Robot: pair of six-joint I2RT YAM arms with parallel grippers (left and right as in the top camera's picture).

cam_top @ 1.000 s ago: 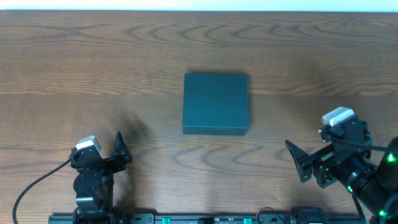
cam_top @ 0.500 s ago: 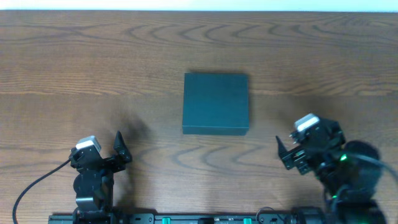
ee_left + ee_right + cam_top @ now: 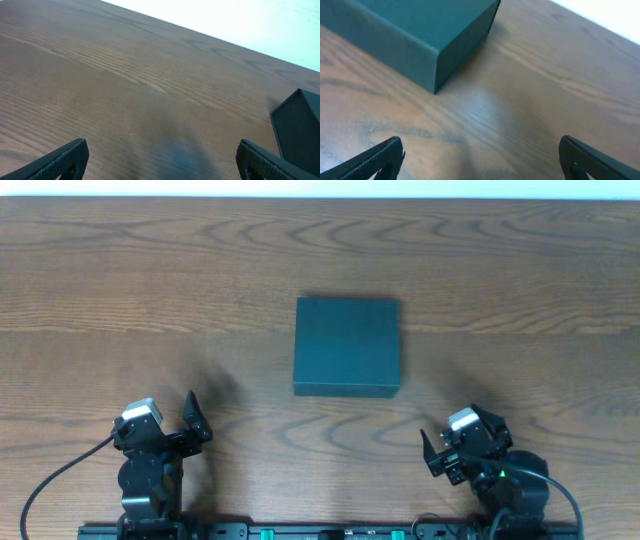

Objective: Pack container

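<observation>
The container (image 3: 347,346), a dark teal rectangular box with its lid shut, lies flat at the middle of the wooden table. Its corner shows at the right edge of the left wrist view (image 3: 300,130) and its near corner at the top left of the right wrist view (image 3: 415,30). My left gripper (image 3: 190,423) is open and empty at the front left, over bare wood (image 3: 160,160). My right gripper (image 3: 440,452) is open and empty at the front right, just short of the container (image 3: 480,160). No candy packets show in any view.
The wooden table (image 3: 120,300) spreads all round the box. Its far edge meets a white strip (image 3: 320,188) at the top. The arm bases and a black rail (image 3: 330,532) run along the front edge.
My right arm has swung left and drawn back toward the front edge, from the far right to nearer the box's front right corner. The left arm and the container have not moved.
</observation>
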